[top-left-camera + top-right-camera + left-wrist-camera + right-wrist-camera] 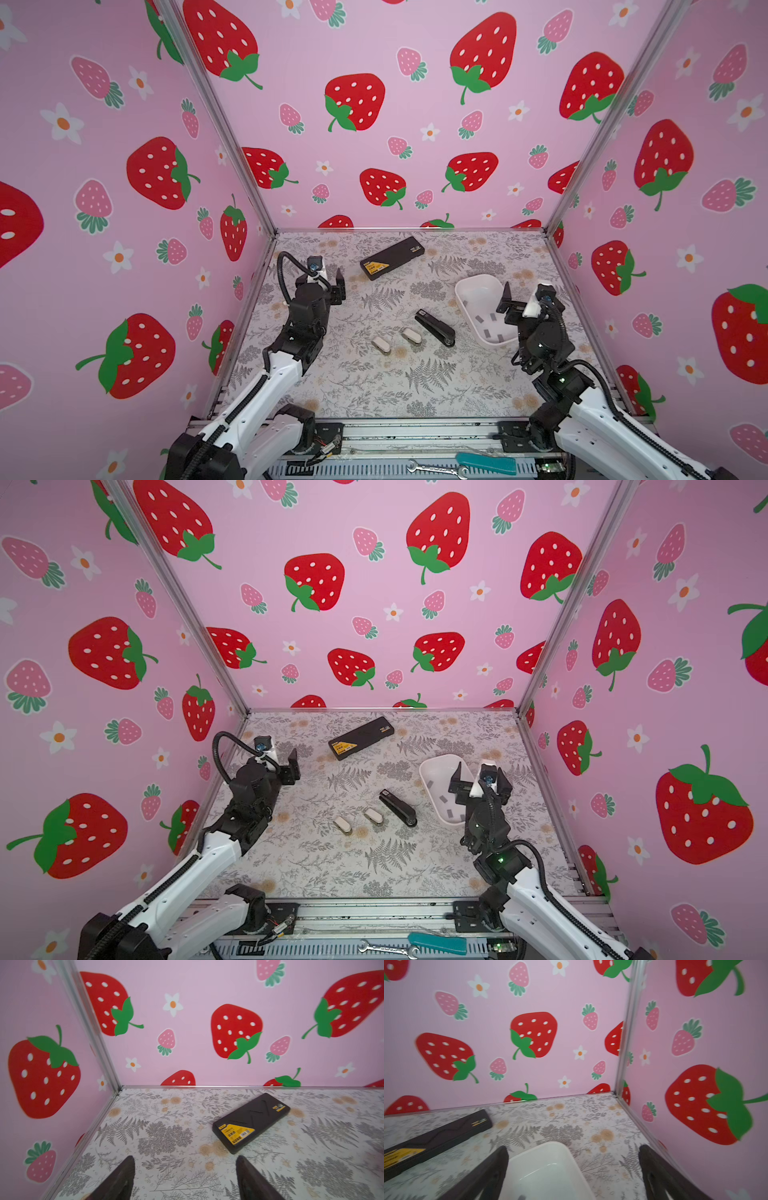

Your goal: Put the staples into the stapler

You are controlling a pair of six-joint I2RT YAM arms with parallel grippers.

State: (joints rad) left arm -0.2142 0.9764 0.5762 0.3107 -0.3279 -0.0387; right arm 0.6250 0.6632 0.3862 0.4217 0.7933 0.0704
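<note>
The right pincer (574,1156) gaped wide and empty over the white plastic tray (473,279), probably poised for the small flat grey metal staples (478,319) lying inside, just beneath it. The black stapler (435,327) lay closed on the table beside that pincer. The left pincer (185,1159) hung open and empty, well away.

Pink strawberry-print walls (374,50), fern-patterned tabletop (374,386), aluminium corner posts (216,112)

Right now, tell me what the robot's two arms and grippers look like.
The left arm and right arm have white shells with black joints, and a black ribbed cable loops along each. The left gripper and right gripper have dark, tapering fingers. A small green light glows on the right arm.
</note>
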